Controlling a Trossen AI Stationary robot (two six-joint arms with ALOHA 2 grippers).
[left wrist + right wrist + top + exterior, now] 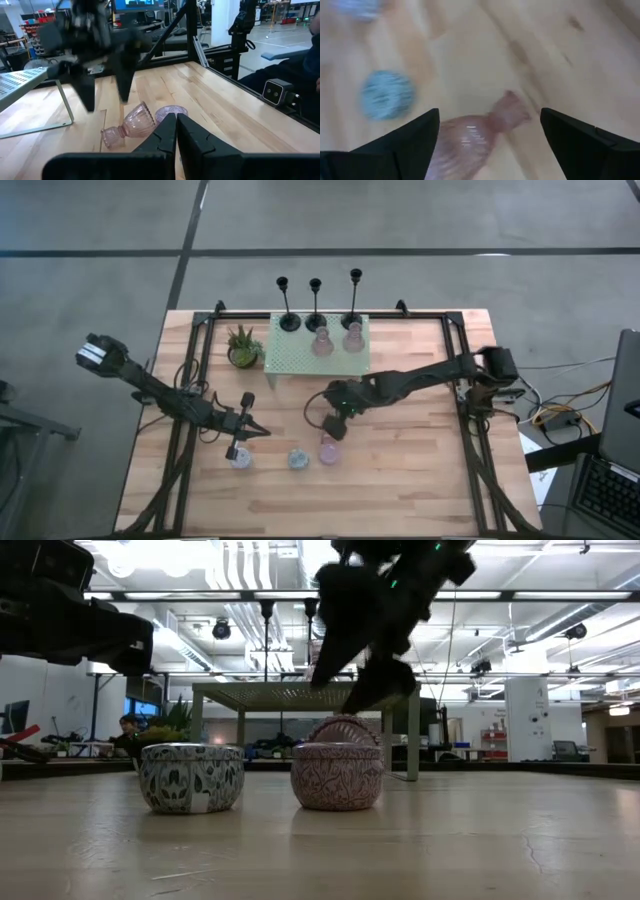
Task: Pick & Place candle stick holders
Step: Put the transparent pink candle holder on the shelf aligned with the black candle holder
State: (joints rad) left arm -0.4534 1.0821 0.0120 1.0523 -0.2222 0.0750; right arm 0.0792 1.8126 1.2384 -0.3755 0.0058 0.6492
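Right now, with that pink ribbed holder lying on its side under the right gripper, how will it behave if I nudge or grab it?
The pink ribbed holder looks like pressed glass, so probably rigid, brittle and slick under the fingers. It lies tipped on the table, and its rounded cup and narrow foot suggest that it would roll in an arc when nudged. The right gripper is open above it; grabbing the ribbed cup seems safest.

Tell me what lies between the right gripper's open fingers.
In the right wrist view, a pink glass holder lies on its side on the table between the right gripper fingers, which stand apart from it. The left wrist view agrees.
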